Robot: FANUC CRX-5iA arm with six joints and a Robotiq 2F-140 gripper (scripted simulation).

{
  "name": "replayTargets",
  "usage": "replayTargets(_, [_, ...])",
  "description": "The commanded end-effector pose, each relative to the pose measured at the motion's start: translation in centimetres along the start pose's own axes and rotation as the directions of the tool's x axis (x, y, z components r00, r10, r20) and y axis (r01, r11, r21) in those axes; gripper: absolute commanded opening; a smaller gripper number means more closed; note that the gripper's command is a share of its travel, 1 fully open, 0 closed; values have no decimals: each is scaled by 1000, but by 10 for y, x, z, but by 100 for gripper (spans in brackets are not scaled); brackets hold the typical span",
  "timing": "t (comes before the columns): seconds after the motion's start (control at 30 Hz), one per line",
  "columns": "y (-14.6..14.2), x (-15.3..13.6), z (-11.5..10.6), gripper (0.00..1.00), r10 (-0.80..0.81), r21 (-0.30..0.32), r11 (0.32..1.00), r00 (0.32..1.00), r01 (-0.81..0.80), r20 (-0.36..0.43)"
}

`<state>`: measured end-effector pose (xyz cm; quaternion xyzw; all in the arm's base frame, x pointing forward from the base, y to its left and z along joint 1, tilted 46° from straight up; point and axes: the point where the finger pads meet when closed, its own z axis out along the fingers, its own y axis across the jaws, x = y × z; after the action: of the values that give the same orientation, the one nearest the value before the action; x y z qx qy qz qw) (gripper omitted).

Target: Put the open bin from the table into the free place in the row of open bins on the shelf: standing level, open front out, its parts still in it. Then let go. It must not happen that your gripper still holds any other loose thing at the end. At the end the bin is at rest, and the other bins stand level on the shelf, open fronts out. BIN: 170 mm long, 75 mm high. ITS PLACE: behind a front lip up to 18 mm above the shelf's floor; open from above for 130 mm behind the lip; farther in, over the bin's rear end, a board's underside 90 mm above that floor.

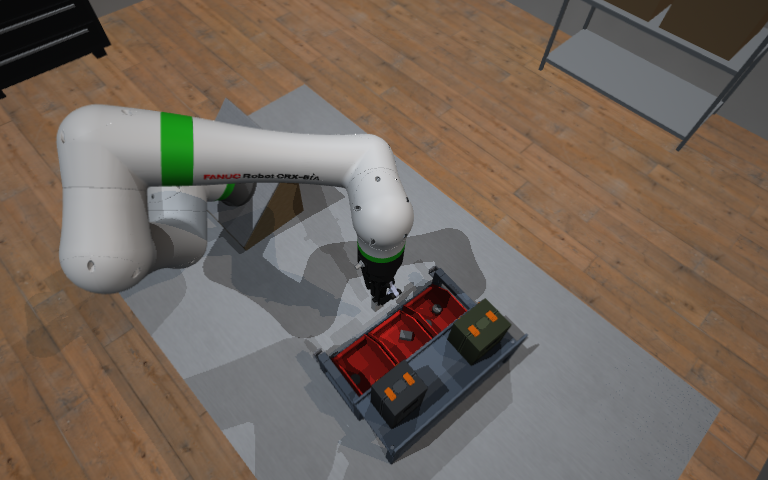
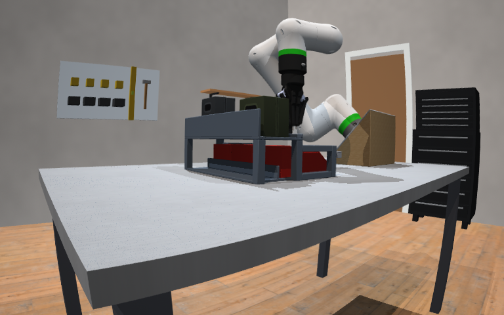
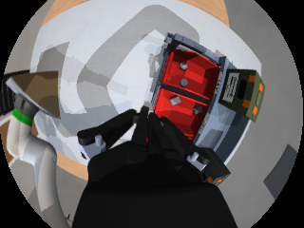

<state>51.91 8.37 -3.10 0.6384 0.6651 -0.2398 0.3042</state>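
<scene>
Three red open bins stand side by side in the lower row of the grey shelf [image 1: 421,362]: the left bin [image 1: 362,362], the middle bin [image 1: 403,336] and the right bin [image 1: 436,308]. The middle and right bins hold two small grey parts each. They seem level, with their open fronts facing the arm. In the side view the red bins [image 2: 267,155] sit behind the shelf's front lip. My gripper [image 1: 386,294] [image 2: 295,120] is shut and holds a small grey part. It hangs over the front edge of the row, between the middle and right bins, clear above them. In the wrist view the shut fingers [image 3: 144,117] point beside the red bins [image 3: 184,89].
Two dark cases with orange latches stand on the shelf's upper board, one at the left [image 1: 398,393] and one at the right [image 1: 479,331]. A brown wedge-shaped box [image 2: 369,139] stands on the table near the arm's base. A black cabinet [image 2: 445,148] stands beyond the table.
</scene>
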Motion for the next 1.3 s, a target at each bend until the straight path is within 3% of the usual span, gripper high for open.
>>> replayTargets(0.0, [0, 0, -15, 0, 0, 0, 1000, 1000, 0, 0])
replayTargets(0.27, [0, 0, -29, 0, 0, 0, 1000, 1000, 0, 0])
replayTargets(1.27, [0, 0, -30, 0, 0, 0, 1000, 1000, 0, 0])
